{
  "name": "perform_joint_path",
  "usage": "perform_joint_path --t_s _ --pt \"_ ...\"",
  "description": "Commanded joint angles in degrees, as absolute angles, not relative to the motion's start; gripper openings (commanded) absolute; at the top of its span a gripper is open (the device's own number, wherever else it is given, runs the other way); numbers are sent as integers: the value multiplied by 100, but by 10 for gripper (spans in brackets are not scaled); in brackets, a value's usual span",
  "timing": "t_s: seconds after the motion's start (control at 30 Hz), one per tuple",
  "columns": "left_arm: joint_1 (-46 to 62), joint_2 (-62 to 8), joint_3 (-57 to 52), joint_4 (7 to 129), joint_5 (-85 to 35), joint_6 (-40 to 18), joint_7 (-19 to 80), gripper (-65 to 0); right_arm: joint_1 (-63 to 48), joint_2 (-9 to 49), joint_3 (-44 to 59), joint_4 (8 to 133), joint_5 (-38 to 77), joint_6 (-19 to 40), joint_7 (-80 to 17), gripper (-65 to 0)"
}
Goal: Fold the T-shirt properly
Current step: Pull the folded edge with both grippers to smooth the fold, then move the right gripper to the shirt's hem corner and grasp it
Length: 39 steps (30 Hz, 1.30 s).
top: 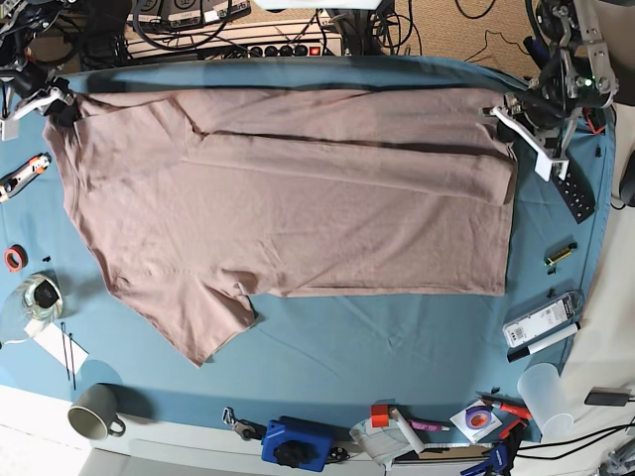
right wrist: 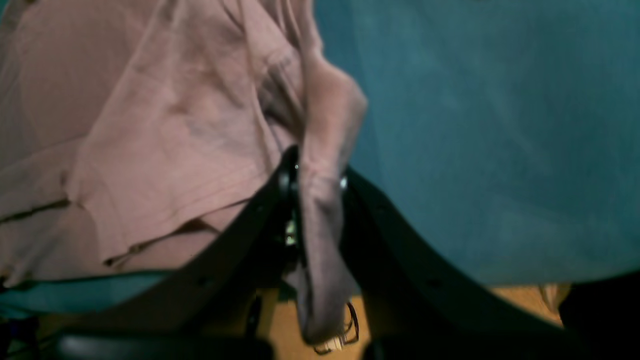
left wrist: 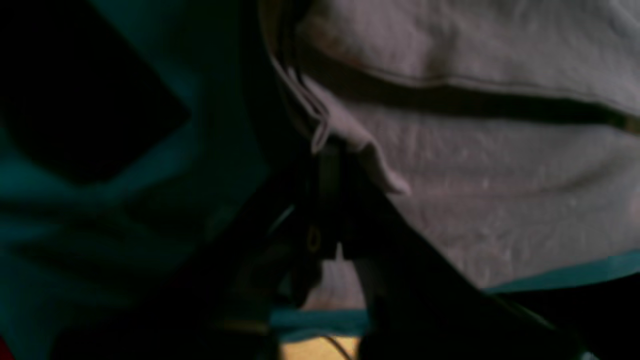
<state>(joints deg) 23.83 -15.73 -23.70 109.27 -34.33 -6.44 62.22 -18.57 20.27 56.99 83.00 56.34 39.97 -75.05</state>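
The dusty pink T-shirt (top: 298, 208) lies spread across the teal table cloth (top: 397, 337), with its top part folded over and one sleeve (top: 203, 322) sticking out at the front left. My left gripper (top: 504, 113) is at the shirt's far right corner. In the left wrist view it (left wrist: 327, 150) is shut on a bunched edge of the shirt (left wrist: 475, 175). My right gripper (top: 55, 101) is at the far left corner. In the right wrist view it (right wrist: 317, 175) is shut on a gathered fold of the shirt (right wrist: 150, 125).
A black remote (top: 573, 193) lies just right of the shirt. A white box (top: 541, 322), a plastic cup (top: 544, 387), a blue tool (top: 293, 443), a grey mug (top: 94, 412), tape rolls (top: 40, 293) and a marker (top: 22, 174) line the table edges. A power strip (top: 268, 45) sits behind.
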Motion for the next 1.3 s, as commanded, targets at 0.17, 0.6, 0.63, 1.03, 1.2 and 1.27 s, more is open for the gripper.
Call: perform_joint_path --t_s 0.17,0.6,0.63,1.03,1.2,1.27 --pt "2497 -1634 -2392 10967 -3317 -604 6523 -650 -2246 2187 5749 8407 5798 4000 -7417 -650" --pt "2622 -1634 -2392 10969 -3306 -607 6420 -480 -2300 2191 5749 8407 6101 4000 -7415 -550" --pt "2622 -1636 -2392 10969 -3304 -604 6423 -423 -2300 2193 5749 8407 6158 4000 -7424 -511" --pt "2622 -1636 -2392 12309 -2331 -598 6230 -354 -1920 2460 6632 8407 8036 4000 -8000 -481" --pt "2685 -1634 -2392 12726 -2314 -600 5929 -354 -1761 2615 6958 8407 8027 4000 -8000 -481" --pt "2685 -1634 -2392 12726 -2314 -598 5710 -354 -1664 2742 6917 8405 7876 4000 -8000 -482"
